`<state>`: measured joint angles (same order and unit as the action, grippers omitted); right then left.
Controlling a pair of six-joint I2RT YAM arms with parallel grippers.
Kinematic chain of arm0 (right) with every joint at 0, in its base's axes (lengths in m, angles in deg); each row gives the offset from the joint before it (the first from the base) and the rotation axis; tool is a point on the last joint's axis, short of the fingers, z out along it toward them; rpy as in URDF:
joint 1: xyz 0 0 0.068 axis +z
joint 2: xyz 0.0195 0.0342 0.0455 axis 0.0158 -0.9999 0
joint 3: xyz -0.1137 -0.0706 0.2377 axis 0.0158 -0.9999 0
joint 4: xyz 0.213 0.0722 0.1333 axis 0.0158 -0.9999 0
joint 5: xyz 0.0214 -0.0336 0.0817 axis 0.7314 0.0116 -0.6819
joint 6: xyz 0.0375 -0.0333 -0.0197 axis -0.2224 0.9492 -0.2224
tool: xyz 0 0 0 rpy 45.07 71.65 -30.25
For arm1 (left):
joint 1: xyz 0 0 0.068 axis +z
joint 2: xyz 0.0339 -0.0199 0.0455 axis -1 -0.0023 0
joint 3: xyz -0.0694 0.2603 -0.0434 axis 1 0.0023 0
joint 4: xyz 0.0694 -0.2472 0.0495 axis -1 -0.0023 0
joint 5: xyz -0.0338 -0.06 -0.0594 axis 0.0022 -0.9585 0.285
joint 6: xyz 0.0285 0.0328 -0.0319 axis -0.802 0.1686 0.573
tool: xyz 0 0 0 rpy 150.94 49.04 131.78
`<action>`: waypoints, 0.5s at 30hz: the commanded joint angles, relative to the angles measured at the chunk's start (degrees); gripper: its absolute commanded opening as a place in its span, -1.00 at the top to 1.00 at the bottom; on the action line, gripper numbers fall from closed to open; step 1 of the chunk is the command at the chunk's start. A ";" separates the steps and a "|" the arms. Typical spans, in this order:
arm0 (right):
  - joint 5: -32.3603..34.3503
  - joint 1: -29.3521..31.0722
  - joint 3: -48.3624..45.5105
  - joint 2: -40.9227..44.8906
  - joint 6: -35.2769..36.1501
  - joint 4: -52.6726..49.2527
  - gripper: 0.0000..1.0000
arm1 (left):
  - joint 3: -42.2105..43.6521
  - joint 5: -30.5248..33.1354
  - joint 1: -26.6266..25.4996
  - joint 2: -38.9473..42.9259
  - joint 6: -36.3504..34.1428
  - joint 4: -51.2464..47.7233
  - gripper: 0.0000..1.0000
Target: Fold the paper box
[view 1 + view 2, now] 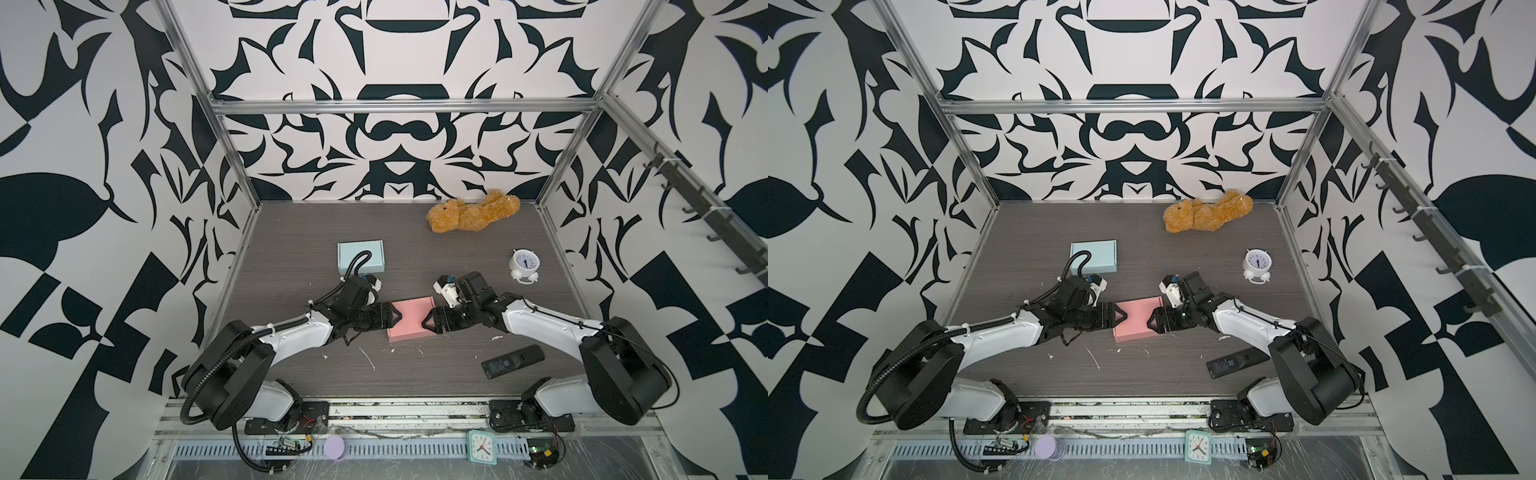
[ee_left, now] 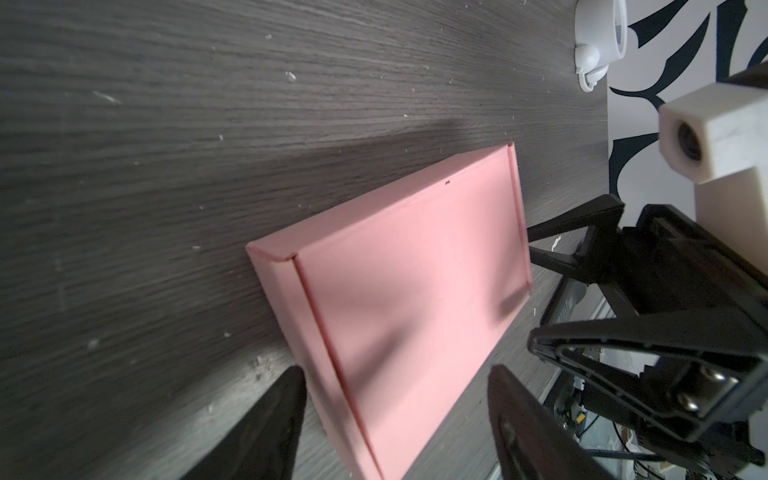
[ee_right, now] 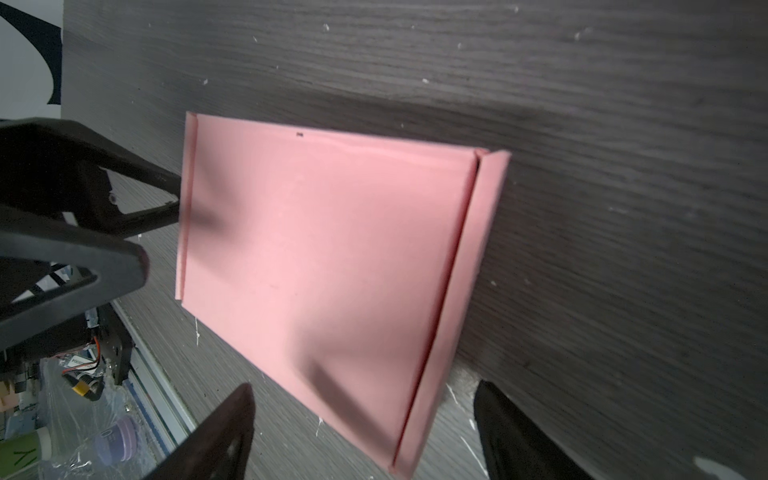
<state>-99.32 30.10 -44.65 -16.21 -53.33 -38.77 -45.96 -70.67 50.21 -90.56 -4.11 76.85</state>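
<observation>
Both tools stand with fingers spread and grip nothing: the left tool and the right tool face each other at the two short ends of the pink box. It lies flat, lid up, in the middle of the worktop. In the wrist views a fingertip of each tool sits right at the box's edge; whether it touches I cannot tell.

The worktop is dark grey with a wood grain, strewn with small white scraps. Behind the left arm sits a pale blue box. A brown teddy bear lies at the back right, a white alarm clock stands on the right, and a black remote lies near the right arm.

Walls with a bold black-and-white pattern close in three sides, held by a silver metal frame. A row of dark hooks runs along the right wall.
</observation>
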 commanded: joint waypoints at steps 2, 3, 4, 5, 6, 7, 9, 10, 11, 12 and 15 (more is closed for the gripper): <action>-1.10 0.63 1.11 -0.06 -0.21 1.48 -0.68 | -1.34 -0.70 -0.24 -1.12 0.65 1.18 -0.44; -1.10 0.64 1.19 -0.15 -0.25 1.74 -0.68 | -1.47 -0.72 -0.24 -1.24 0.59 1.14 -0.44; -1.10 0.64 1.24 -0.13 -0.34 1.81 -0.68 | -1.59 -0.72 -0.24 -1.47 0.61 1.26 -0.44; -1.01 0.64 1.44 -0.20 -0.43 1.88 -0.68 | -1.62 -0.83 -0.25 -1.70 0.60 1.31 -0.44; -1.01 0.57 1.46 -0.19 -0.47 1.99 -0.68 | -1.85 -0.84 -0.24 -1.74 0.53 1.44 -0.43; -1.02 0.56 1.52 -0.23 -0.57 2.15 -0.67 | -1.92 -0.83 -0.24 -1.86 0.54 1.52 -0.43; -0.96 0.63 1.55 -0.27 -0.65 2.33 -0.67 | -2.31 -0.93 -0.24 -2.18 0.50 1.62 -0.44; -0.84 0.62 1.55 -0.27 -0.61 2.32 -0.67 | -2.61 -1.00 -0.24 -2.47 0.48 1.62 -0.44; -0.77 0.59 1.51 -0.37 -0.61 2.40 -0.67 | -2.67 -1.05 -0.27 -2.71 0.47 1.70 -0.43; -0.75 0.58 1.55 -0.46 -0.61 2.42 -0.67 | -2.96 -1.15 -0.24 -2.96 0.48 1.71 -0.43; -0.84 0.63 1.54 -0.57 -0.80 2.83 -0.67 | -3.30 -1.34 -0.24 -3.55 0.39 1.89 -0.43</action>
<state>-99.65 30.36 -44.62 -16.50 -53.59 -37.37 -47.82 -71.22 50.10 -93.42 -3.93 77.76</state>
